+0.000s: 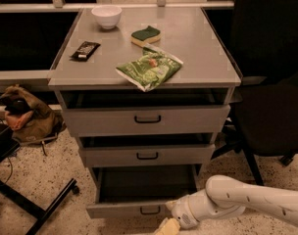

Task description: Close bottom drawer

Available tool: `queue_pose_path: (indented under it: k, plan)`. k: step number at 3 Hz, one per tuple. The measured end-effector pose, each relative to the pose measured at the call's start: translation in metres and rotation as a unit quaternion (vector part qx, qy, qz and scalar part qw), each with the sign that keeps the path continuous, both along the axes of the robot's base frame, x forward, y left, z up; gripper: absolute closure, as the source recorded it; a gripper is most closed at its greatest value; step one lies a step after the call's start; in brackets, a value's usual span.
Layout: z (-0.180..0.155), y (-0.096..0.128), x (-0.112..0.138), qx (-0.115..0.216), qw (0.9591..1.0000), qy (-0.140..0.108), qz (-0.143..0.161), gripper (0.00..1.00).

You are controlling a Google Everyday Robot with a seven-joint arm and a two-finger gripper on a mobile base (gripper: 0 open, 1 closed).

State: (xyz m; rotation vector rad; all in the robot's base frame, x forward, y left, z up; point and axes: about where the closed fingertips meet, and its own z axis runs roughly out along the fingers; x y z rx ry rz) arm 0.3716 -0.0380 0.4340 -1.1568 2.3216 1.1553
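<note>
Bottom drawer (120,209) pulled out, lowest on cabinet (203,58). Front panel's long axis runs 9-to-3. Gripper (168,226) at frame's 6 o'clock, just beside panel. Handle (150,210) lies at 10 o'clock from it. I judge push goes toward 12. Frame edge cuts gripper off; I cannot tell contact.

Cabinet top (203,58), bowl (107,16), sponge (145,35), green bag (149,70), wrapper (85,50), jaws near floor (41,180)

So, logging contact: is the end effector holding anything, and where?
Cannot tell: the end effector sits by the bottom drawer front, partly cut off below.
</note>
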Motion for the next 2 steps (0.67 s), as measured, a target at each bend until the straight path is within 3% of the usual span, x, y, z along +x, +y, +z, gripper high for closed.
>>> queue_pose_path:
  k: [1,2]
  plan:
    - [-0.012,0.005,-0.004,0.007,1.0,0.006,-0.001,0.0]
    - [-0.054,0.006,0.009,0.024,0.9988,0.001,-0.044,0.0]
